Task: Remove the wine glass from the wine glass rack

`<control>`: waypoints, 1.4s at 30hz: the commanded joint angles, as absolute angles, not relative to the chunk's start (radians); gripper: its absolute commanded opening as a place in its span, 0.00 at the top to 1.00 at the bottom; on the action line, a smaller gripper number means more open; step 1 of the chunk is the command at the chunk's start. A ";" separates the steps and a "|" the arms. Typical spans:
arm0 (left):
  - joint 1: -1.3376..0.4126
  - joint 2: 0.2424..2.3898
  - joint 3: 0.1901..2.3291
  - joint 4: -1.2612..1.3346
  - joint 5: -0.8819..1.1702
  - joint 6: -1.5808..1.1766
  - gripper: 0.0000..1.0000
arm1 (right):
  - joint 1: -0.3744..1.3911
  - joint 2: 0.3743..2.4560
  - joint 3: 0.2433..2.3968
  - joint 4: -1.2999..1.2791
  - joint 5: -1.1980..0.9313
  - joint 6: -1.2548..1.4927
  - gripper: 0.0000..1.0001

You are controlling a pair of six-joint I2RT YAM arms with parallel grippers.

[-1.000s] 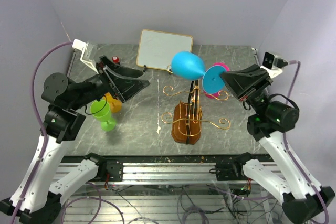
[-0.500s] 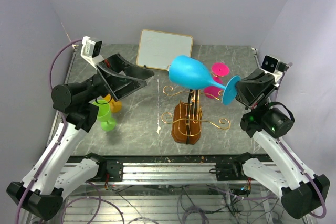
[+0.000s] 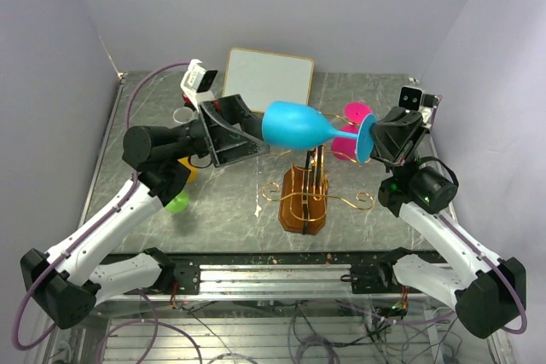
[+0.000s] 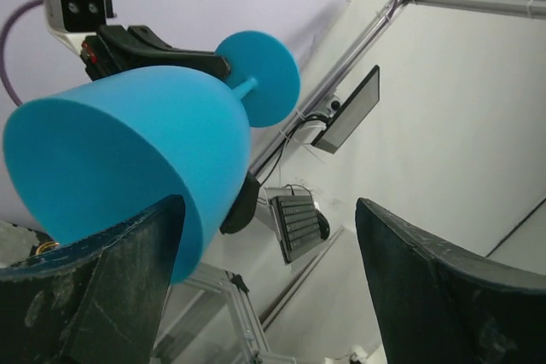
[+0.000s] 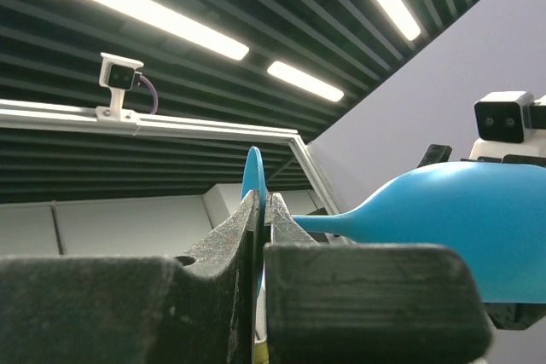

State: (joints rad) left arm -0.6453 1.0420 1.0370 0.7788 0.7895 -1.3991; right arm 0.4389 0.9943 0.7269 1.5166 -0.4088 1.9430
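**Blue Glass Held Clear of the Rack**

You are viewing a grey marbled bench [image 3: 222, 202] enclosed by pale lilac walls [image 3: 256, 6]. The wine glass [image 3: 294, 124], blue, is lying on its side in the air above the wine glass rack [image 3: 305, 193], clear of its gold wire arms, with the bowl pointing toward the left arm. The right pincer [image 5: 263, 210] is clamping the edge of the glass's foot. The left pincer [image 4: 264, 236] is standing spread wide, one finger either side of the bowl's rim; you cannot tell whether it is touching. The rack is standing upright mid-bench. A white framed board [image 3: 268, 79] is leaning at the back wall. A pink glass [image 3: 351, 138] is sitting just behind the rack. Strip lights [image 5: 145, 10] are glowing on a dark slatted ceiling.
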 commanded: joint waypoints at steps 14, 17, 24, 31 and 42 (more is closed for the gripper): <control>-0.738 1.042 1.049 0.777 0.710 -1.320 0.68 | 0.476 0.882 0.637 1.400 -0.319 1.784 0.95; -0.739 1.042 1.047 0.768 0.704 -1.321 0.78 | 0.476 0.877 0.625 1.389 -0.315 1.785 0.91; -0.740 1.025 1.027 0.763 0.697 -1.326 0.93 | 0.476 0.830 0.606 1.264 -0.321 1.740 0.80; -0.741 0.893 1.070 0.368 0.581 -1.065 0.93 | 0.476 0.713 0.649 0.888 -0.296 1.571 0.34; -0.741 0.746 1.185 -0.151 0.267 -0.787 0.93 | 0.476 0.619 0.911 -0.056 -0.013 1.413 0.01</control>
State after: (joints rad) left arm -0.7361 0.7761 1.1351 0.0620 0.4244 -0.9173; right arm 0.4744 0.6342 0.8124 0.3843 -0.1802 1.4738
